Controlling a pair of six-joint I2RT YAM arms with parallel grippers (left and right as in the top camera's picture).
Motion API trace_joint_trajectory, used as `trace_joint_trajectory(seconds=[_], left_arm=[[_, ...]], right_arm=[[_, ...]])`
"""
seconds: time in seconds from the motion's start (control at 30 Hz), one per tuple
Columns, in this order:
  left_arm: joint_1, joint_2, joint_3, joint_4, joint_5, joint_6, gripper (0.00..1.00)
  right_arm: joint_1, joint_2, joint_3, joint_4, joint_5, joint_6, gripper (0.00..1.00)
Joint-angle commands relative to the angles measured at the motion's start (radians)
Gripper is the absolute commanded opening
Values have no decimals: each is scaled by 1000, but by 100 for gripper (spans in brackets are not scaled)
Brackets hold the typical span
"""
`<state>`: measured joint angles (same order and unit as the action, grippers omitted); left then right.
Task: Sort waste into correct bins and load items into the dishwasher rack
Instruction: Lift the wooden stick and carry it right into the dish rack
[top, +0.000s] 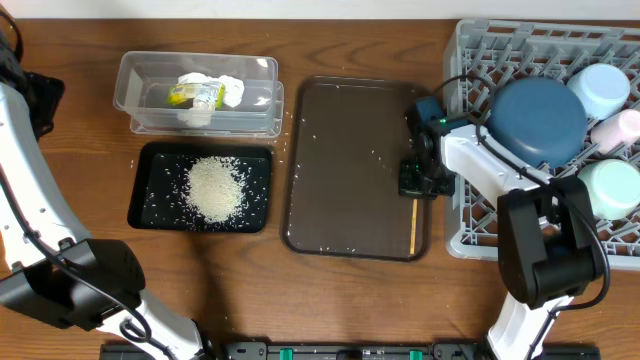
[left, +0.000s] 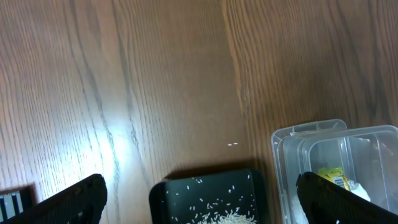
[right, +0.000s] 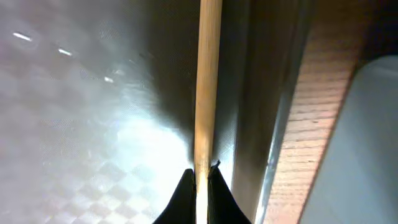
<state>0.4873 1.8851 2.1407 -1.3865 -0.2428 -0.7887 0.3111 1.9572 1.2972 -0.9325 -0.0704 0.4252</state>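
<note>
One stick (right: 208, 81) lies along the tray's (top: 340, 140) right edge; right gripper (right: 200, 180) pinches its middle, probably bound for the rack (top: 465, 240). Left gripper (left: 199, 208) hangs spread.

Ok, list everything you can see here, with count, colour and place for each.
table: 1, brown wood, under everything
clear tub: 1 or two nested, transparent, far left
tissue: 1, white, in the clear tub
wrapper: 1, yellow-green, in the clear tub
black tray: 1, black, near left
rice heap: 1, white, on the black tray
serving tray: 1, brown, centre
wooden stick: 1, pale, serving tray's right edge
dishwasher rack: 1, grey, right
large bowl: 1, dark blue, in rack
small bowls: 2, light blue bowl and mint-green bowl, in rack
cup: 1, pink, in rack
left tool: 1, black, open, over the table's left
right tool: 1, black, shut on the wooden stick
</note>
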Motion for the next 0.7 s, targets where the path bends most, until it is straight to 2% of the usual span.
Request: trace_joint_trajectory(seconds=[0.0, 0.27, 0.5, 0.67], left_arm=[[0, 6, 3, -3, -12, -2, 100], [0, 6, 3, -3, -12, -2, 100], [0, 6, 3, -3, -12, -2, 100], [0, 6, 3, -3, -12, -2, 100]], right_arm=[[-13, -48, 132, -43, 33, -43, 1], [-99, -166, 364, -142, 88, -198, 1], [-227, -204, 388, -89, 119, -347, 1], [-304, -187, 387, -32, 119, -383, 1]])
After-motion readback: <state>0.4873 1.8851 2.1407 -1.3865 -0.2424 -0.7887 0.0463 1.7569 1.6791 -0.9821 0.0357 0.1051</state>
